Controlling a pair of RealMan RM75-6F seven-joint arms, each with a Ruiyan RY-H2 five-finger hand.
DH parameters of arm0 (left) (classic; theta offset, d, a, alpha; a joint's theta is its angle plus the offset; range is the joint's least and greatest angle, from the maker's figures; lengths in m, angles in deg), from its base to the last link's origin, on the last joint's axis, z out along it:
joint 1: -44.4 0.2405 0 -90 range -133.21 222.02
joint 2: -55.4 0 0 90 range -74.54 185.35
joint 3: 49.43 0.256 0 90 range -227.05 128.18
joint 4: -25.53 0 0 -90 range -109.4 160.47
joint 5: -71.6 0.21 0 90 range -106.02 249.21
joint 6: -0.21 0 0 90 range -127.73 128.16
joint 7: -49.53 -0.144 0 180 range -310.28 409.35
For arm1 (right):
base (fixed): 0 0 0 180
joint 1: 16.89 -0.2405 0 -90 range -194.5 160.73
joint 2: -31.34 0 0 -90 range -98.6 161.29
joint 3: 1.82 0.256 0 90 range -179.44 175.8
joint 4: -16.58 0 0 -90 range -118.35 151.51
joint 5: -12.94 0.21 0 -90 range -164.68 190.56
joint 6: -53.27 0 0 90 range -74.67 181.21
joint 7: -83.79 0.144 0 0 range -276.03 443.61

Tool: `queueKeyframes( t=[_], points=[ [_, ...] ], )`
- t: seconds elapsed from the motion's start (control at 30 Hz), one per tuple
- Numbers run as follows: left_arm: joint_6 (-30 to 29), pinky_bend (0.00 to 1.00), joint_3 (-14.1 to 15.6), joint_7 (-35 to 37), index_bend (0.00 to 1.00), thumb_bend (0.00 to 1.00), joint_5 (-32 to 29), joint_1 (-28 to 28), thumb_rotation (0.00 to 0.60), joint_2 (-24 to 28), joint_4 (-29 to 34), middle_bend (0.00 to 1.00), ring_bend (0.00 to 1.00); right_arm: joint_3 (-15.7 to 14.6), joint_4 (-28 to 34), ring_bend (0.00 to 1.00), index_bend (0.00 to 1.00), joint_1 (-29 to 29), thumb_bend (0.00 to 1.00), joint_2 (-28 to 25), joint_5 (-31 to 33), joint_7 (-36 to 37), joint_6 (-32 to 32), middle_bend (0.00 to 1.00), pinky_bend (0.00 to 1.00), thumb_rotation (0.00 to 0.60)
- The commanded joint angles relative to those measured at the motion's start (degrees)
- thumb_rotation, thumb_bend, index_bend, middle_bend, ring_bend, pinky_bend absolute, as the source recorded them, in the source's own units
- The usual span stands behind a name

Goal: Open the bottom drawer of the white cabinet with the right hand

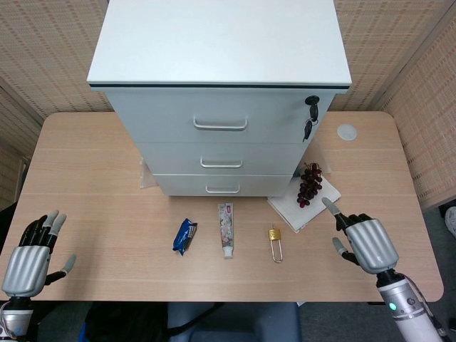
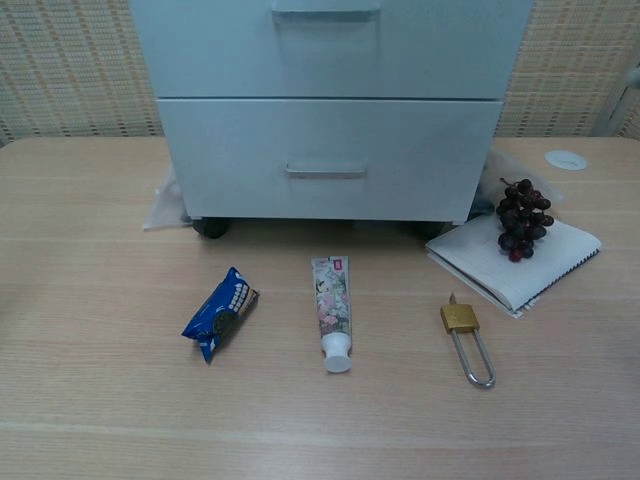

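Note:
The white cabinet (image 1: 221,92) stands at the back middle of the table, with three drawers. Its bottom drawer (image 1: 222,186) is closed, and its handle (image 2: 326,171) faces me in the chest view. My right hand (image 1: 367,241) hovers open above the table's front right, fingers spread toward the cabinet, well to the right of and nearer than the drawer. My left hand (image 1: 30,258) stays open at the front left corner. Only a fingertip of the right hand shows in the chest view, at its right edge.
In front of the cabinet lie a blue snack packet (image 1: 184,236), a toothpaste tube (image 1: 226,228) and a brass padlock (image 1: 275,241). Dark grapes (image 1: 309,183) sit on a white notebook (image 1: 308,204) near the right hand. Keys (image 1: 309,117) hang from the top drawer's lock.

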Motion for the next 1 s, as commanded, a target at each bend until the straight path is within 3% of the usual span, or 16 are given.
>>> queueKeyframes(
  t=[0.03,0.17,0.33,0.7,1.0],
  points=[
    [0.0,0.09,0.0,-0.1,0.03,0.31,0.1,-0.1,0.6,0.1,0.0,0.0,0.0,3.3,2.9,0.72,0.12,-5.6,0.35,1.8,5.7,-5.0,-6.7,0.71,0.73,0.6],
    [-0.2,0.09,-0.1,0.1,0.03,0.31,0.0,0.0,0.6,0.3,-0.1,0.0,0.0,5.5,3.3,0.84,0.12,-10.4,0.35,4.9,12.1,-11.4,-11.7,0.82,0.83,0.6],
    [0.3,0.09,0.2,0.7,0.03,0.31,-0.4,0.0,0.6,0.3,-0.6,0.0,0.0,7.4,2.9,0.9,0.12,-15.1,0.41,9.1,18.8,-16.7,-14.3,0.86,0.88,0.6],
    [0.9,0.09,0.0,1.2,0.03,0.31,-0.6,-0.4,0.6,0.1,-1.4,0.0,0.0,8.9,-1.3,0.92,0.12,-24.5,0.43,17.9,30.5,-25.6,-16.4,0.88,0.9,0.6],
    [0.8,0.09,0.2,1.4,0.03,0.31,-0.9,-0.2,0.6,0.0,-1.7,0.0,0.0,8.8,-5.0,0.92,0.12,-29.6,0.43,22.1,35.1,-27.8,-16.1,0.88,0.9,0.6]
  ],
)
